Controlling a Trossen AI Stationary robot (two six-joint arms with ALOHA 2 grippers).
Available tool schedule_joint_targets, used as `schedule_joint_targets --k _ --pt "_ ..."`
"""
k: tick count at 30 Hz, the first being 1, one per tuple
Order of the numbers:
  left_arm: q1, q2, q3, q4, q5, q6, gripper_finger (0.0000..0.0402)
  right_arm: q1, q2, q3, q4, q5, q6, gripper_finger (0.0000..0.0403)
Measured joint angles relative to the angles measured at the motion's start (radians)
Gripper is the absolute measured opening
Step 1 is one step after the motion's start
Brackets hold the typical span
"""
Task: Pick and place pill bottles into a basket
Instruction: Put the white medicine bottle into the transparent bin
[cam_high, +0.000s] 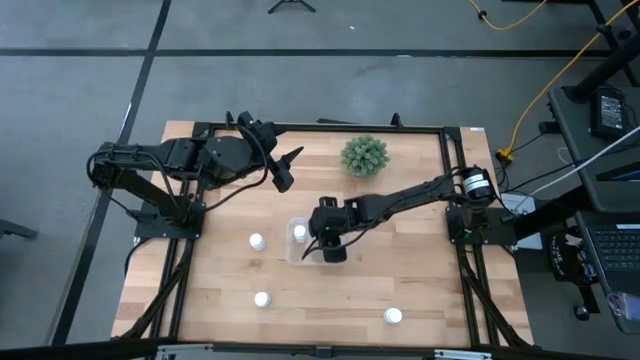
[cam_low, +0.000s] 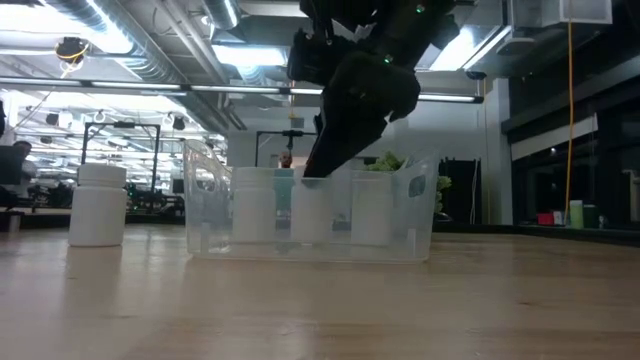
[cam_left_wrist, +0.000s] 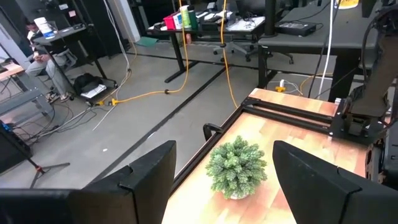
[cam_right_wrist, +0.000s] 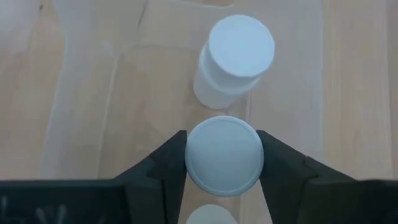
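The clear plastic tray (cam_high: 293, 255) sits mid-table; in the low view its wall (cam_low: 205, 220) shows three white pill bottles standing inside. My right gripper (cam_high: 327, 245) reaches down into the tray and is shut on the middle bottle (cam_low: 312, 212). A second bottle (cam_right_wrist: 236, 59) stands upright just beyond it, and a third (cam_right_wrist: 208, 214) shows below the fingers. Loose bottles stand on the table left of the tray (cam_high: 257, 241), near the front (cam_high: 261, 299) and at front right (cam_high: 393, 316). My left gripper (cam_high: 285, 170) is open and empty, raised at the far left. My right gripper pinches the middle bottle's round cap (cam_right_wrist: 224, 155) between its two fingers, one on each opposite side of the cap. The fingers come from above, slanting down. The bottle is upright inside the tray; its base appears level with its neighbours' bases on the tray floor.
A green spiky plant (cam_high: 364, 155) stands at the table's far side, ahead of my left gripper in its wrist view (cam_left_wrist: 236, 165). A black metal frame (cam_high: 445, 180) borders the table. Bare wood lies right of the tray.
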Motion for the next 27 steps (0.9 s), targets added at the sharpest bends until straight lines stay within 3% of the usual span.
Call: schedule_joint_targets --k 10,21,27 --pt "0.0 0.0 0.0 -0.001 0.021 0.0 0.0259 -0.001 0.0 0.013 -0.016 -0.002 0.003 0.0178" --pt "0.0 0.0 0.0 -0.001 0.027 0.0 0.0259 -0.015 -0.002 0.14 -0.111 -0.001 -0.009 0.0284" --pt "0.0 0.0 0.0 -0.008 0.027 0.0 0.0259 -0.021 -0.002 0.168 -0.171 0.036 -0.026 0.0308"
